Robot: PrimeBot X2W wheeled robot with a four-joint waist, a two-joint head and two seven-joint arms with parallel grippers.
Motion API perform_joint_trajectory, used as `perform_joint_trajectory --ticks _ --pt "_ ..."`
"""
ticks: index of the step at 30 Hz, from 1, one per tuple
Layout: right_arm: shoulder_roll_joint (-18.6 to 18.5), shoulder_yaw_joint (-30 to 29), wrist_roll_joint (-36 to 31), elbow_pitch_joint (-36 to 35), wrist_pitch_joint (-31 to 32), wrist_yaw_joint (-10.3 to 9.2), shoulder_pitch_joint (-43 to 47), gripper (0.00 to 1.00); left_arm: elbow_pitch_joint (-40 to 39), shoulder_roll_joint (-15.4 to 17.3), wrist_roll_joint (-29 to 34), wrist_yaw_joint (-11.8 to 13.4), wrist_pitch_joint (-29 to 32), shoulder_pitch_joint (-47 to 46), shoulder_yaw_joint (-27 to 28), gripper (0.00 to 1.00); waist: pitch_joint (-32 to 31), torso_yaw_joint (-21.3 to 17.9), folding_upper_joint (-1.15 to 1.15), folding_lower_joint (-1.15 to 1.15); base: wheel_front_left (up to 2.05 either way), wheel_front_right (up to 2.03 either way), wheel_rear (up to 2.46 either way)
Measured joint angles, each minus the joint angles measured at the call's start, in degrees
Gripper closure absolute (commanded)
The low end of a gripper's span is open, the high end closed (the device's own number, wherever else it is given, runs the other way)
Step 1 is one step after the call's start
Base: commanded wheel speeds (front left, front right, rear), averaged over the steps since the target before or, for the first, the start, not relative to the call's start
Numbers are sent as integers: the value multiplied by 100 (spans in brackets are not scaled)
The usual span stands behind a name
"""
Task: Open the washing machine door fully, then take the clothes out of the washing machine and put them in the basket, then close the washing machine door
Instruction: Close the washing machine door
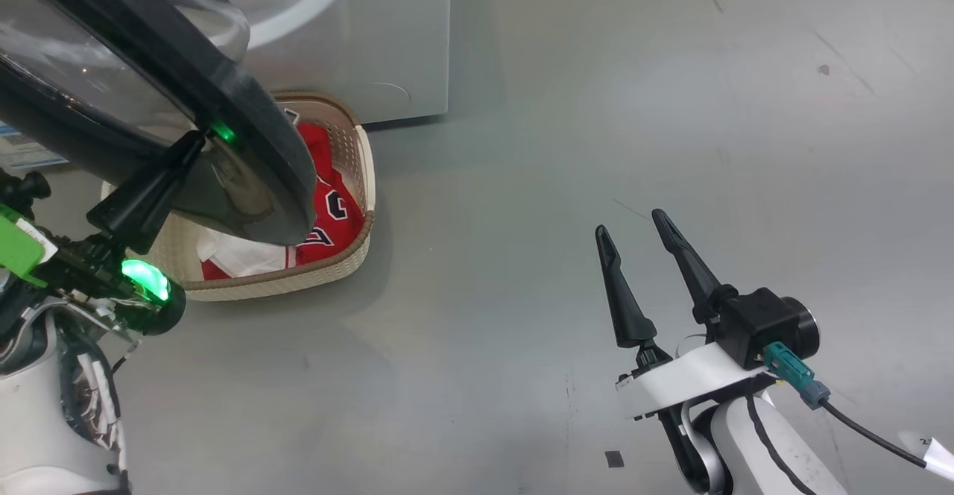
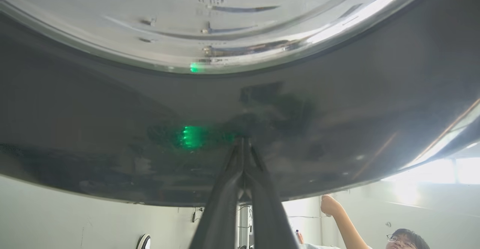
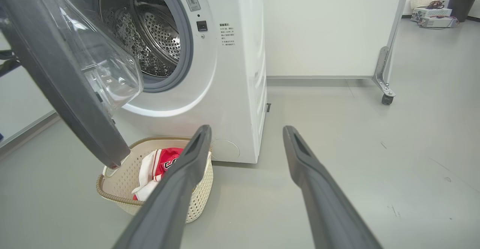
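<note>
Two grippers, two very different poses. Far left in the head view, the left gripper has its fingers clenched flat together with nothing between them. The tips are pushed up against the glossy black rim of the washing machine door. In the left wrist view they meet their own reflection on that rim, so I'd call it touching.

The door stands swung out at an angle from the washing machine, with its clear glass bowl bulging back toward the grey gasket. There's a wide gap between the door's edge and the opening, and the dimpled drum shows through it.

Below that, the door's lower edge hangs over the left part of the basket. The basket sits on the floor just in front of the machine's bottom right corner, and from the head view I can't tell whether it touches the front panel. The clothes are inside it, red jersey with dark lettering on top and white fabric bunched toward the left.

Moving right, it's bare grey floor with loads of room. The right gripper hovers over that open patch, well apart from the basket and door, fingers spread wide and gripping nothing. Farther right in its wrist view there's a wheeled panel by the wall.
</note>
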Motion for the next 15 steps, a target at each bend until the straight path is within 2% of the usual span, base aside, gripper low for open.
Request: perform_joint_trajectory --ticks 6,15 --pt "3 -42 32 -78 -1 -13 58 0 4 -4 3 0 -341 -3 -300 100 5 -165 0 0 0 0 0" --pt "13 -159 32 -158 -1 -107 113 0 22 -11 -66 0 -644 -3 -709 100 12 -134 0 0 0 0 0"
